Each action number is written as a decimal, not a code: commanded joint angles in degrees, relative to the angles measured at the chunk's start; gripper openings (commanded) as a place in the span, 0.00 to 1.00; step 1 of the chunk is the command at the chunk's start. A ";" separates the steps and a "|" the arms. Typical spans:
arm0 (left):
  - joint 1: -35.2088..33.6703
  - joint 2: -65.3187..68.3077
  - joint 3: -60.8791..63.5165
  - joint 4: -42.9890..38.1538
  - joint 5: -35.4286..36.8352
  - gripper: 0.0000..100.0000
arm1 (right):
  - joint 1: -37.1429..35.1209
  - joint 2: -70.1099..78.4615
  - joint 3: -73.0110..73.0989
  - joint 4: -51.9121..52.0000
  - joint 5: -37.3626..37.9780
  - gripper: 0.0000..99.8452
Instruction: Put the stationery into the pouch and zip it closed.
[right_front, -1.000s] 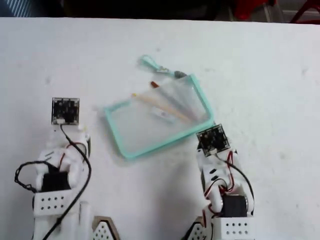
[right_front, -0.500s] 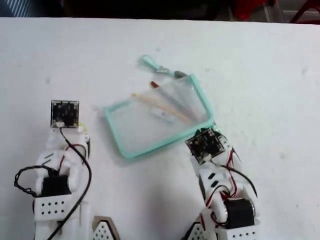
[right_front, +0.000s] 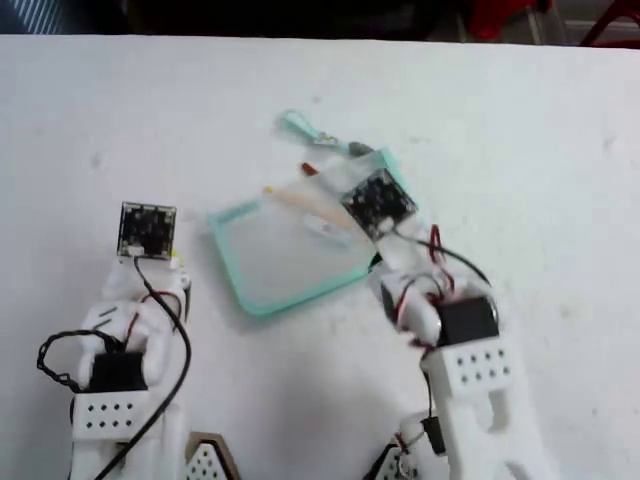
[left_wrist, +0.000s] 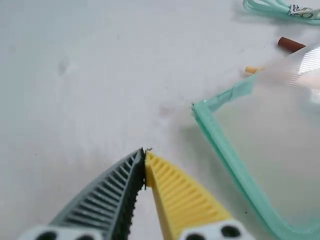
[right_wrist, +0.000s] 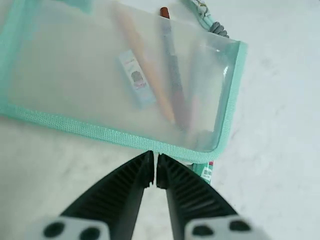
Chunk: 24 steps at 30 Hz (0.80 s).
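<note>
left gripper (left_wrist: 145, 155) closed on nothing, tips pressed together low over the white table (right_front: 500, 120), at about 9 o'clock of the pouch (right_front: 280, 265). lying flat mid-table, clear with a mint rim, holding a pencil (right_wrist: 148, 75), a pen (right_wrist: 172, 65) and a small eraser (right_wrist: 136, 80), ends poking out on its 12 o'clock side near the strap (right_front: 300, 128). right gripper (right_wrist: 153, 162) shut and empty, right at the pouch's green edge, toward 4 o'clock.
</note>
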 joint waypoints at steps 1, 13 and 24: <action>0.84 -0.92 -0.79 -1.76 -0.53 0.02 | -0.48 9.63 -12.66 3.12 0.53 0.02; 0.66 -0.92 -0.79 -1.76 -0.62 0.02 | 2.59 43.74 -46.59 1.36 0.44 0.02; 0.75 -0.92 -0.70 -1.76 -0.62 0.02 | 14.46 79.16 -73.32 -12.70 -15.21 0.02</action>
